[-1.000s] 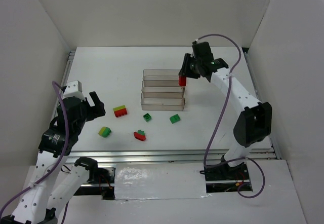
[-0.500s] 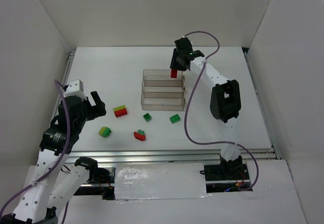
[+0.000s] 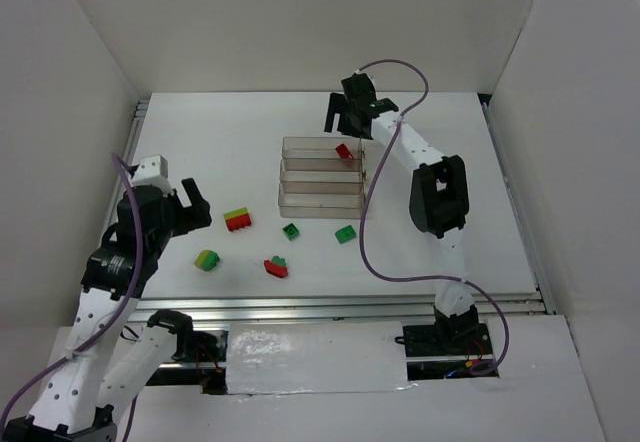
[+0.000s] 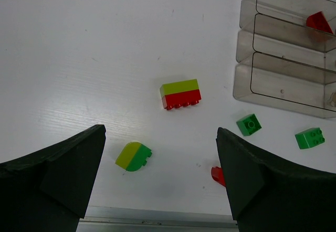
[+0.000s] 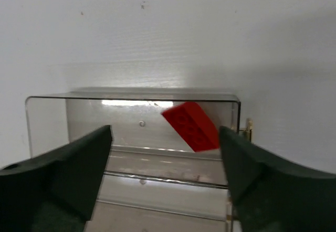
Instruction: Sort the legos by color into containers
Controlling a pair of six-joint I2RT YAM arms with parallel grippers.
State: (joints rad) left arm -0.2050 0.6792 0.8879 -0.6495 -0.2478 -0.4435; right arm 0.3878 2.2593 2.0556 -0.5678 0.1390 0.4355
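While the left claw (image 4: 160, 153) and right claw (image 3: 344, 127) both stand open and empty, one red brick (image 5: 190, 126) lies tilted in the farthest of three clear bins (image 3: 320, 203). Five pieces lie on the table (image 3: 200, 152): two green bricks (image 3: 290, 230) (image 3: 346, 233) and three two-colour stacks (image 3: 237, 220) (image 3: 206, 260). The left wrist view hides most of the red-green stack (image 3: 276, 267); the overhead view shows it whole.

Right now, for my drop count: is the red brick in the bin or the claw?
In: the red brick sits tilted inside the far bin, clear of the open right claw.
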